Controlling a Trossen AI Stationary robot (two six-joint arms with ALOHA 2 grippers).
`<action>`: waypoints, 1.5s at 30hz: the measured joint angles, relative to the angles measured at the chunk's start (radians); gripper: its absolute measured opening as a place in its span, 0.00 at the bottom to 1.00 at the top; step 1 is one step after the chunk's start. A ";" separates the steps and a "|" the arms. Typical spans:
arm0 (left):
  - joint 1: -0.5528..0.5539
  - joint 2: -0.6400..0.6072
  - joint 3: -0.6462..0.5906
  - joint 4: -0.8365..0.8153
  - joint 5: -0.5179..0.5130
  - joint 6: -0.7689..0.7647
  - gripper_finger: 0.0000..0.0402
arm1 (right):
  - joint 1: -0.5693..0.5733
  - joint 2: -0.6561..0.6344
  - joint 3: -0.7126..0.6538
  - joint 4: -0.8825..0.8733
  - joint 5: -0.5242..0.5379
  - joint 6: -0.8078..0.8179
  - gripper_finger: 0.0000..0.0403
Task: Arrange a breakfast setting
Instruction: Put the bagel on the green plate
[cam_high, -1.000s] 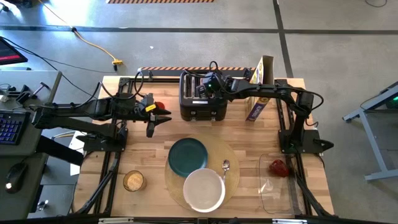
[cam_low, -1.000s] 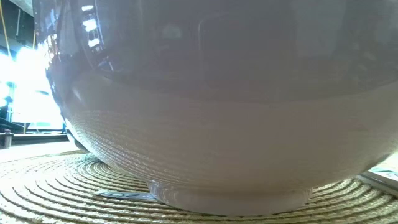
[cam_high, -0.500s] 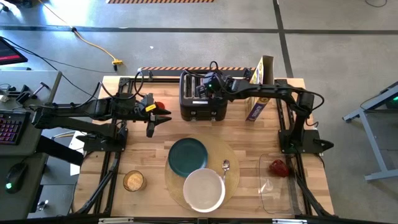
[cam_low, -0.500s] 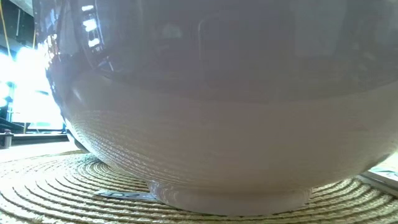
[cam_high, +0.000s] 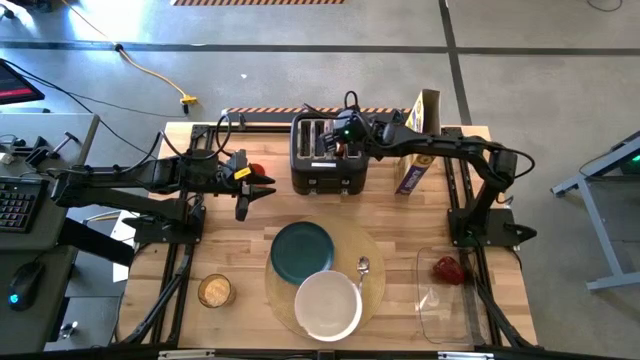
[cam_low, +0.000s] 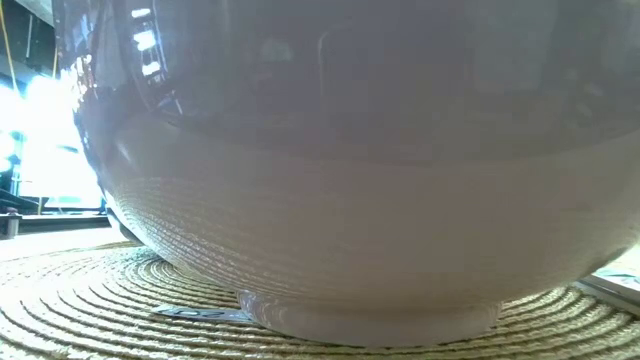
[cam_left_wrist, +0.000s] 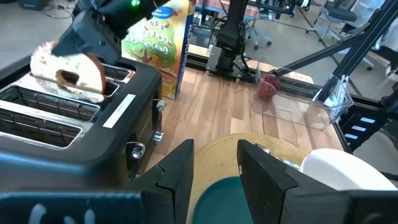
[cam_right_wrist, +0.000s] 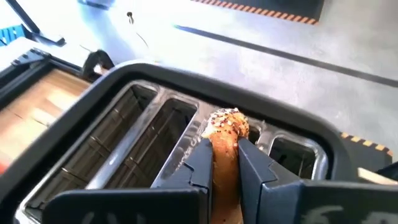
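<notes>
The black four-slot toaster stands at the table's far middle. My right gripper is above it, shut on the tan bagel half. My left gripper waits open to the toaster's left, above the table. The round tan placemat lies at the near middle. On it rest the dark teal plate, the white bowl and the small metal spoon. The small red food item lies in a clear container. My right gripper pinches the bagel half between its two fingers, one on each flat face, at its upper edge. The fingers come from above, slanting down over the toaster. The bagel stands on edge, its lower rim at a slot's mouth; whether it is clear I cannot tell.
A cereal box stands right of the toaster. The clear container sits at the near right. A small round jar stands at the near left. A small red cup sits by my left gripper. The bowl fills the low view.
My right gripper has moved up and a little toward the table's right over the toaster, and has shut on the bagel half.
</notes>
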 joint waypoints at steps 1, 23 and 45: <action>0.000 0.000 0.000 0.000 0.000 0.000 0.28 | 0.000 -0.008 0.000 0.000 0.001 -0.006 0.05; 0.000 0.000 0.000 -0.012 0.000 -0.008 0.28 | 0.042 -0.185 0.002 -0.003 -0.049 -0.182 0.05; 0.000 0.000 0.000 -0.019 0.000 -0.035 0.28 | 0.267 -0.245 0.002 -0.049 -0.230 -0.254 0.05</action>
